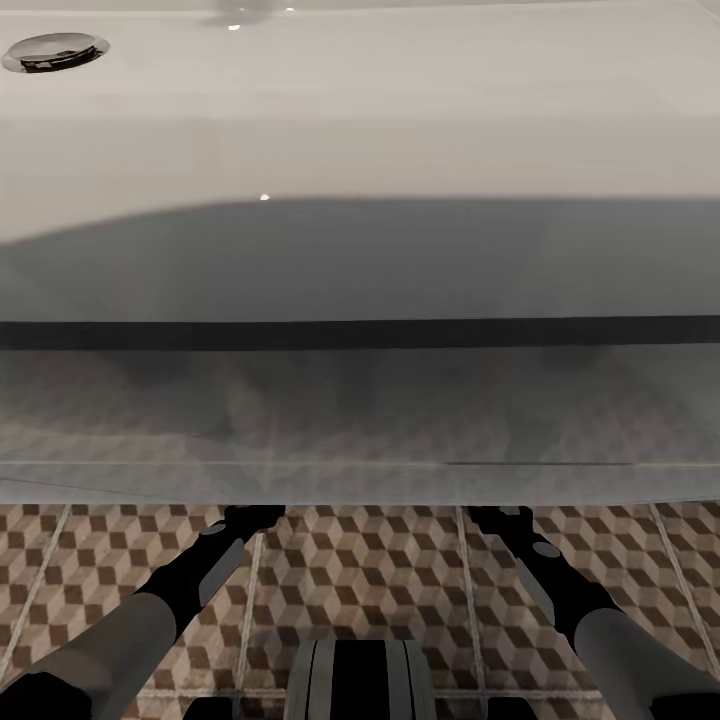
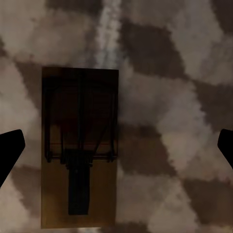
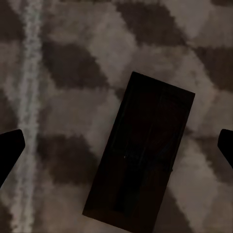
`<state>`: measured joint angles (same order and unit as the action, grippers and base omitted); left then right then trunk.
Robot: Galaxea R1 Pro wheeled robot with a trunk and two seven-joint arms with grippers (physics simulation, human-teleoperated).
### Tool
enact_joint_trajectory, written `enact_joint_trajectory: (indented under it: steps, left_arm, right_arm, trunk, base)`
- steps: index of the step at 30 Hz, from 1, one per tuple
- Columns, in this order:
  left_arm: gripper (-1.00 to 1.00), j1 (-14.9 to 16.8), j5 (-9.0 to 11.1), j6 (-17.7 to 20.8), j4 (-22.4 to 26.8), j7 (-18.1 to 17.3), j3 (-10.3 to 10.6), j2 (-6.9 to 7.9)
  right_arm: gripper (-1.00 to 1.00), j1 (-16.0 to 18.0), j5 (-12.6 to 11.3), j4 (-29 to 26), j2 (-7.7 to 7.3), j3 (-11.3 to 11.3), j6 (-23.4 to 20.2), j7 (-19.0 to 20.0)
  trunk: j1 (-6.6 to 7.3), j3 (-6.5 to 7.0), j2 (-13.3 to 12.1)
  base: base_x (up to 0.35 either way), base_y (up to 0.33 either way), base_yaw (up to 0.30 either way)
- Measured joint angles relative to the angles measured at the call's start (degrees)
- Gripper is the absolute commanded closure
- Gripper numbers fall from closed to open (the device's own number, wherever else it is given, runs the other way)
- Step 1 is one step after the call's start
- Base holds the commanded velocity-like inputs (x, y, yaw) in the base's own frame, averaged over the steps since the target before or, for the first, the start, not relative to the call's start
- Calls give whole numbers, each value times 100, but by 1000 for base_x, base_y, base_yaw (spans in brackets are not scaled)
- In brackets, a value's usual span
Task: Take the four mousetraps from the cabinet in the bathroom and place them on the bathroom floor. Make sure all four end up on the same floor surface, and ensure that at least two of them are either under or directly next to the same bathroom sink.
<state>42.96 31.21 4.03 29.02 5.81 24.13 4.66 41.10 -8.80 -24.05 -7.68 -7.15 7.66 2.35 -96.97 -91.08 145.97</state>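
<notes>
Under the sink [image 1: 360, 120], one mousetrap [image 2: 80, 148] lies flat on the bathroom floor [image 1: 370, 570] below our left gripper [image 2: 116, 145], another mousetrap [image 3: 141, 150] below our right gripper [image 3: 116, 145]; both grippers are spread, empty. We should withdraw straight backward, touching neither trap.

I see white basin [image 1: 400, 110], chrome drain [image 1: 55, 50] | glossy vanity front [image 1: 360, 420] mirrors tiles | cube-patterned floor [image 1: 390, 570], dim underneath
</notes>
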Motion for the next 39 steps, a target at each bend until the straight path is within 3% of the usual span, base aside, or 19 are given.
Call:
enact_joint_trajectory:
  steps: [12,39]
  left_arm:
    - [-100,0,-3,-2,1,0,0,0]
    - [-100,0,-1,-2,0,8,0,0]
  right_arm:
    - [-100,0,0,0,0,0,-2,0]
    - [-100,0,12,-1,0,0,-7,-1]
  trunk:
    - [-2,0,0]
    - [-4,0,0]
  base:
    - [-88,0,0]
    - [-330,-49,0]
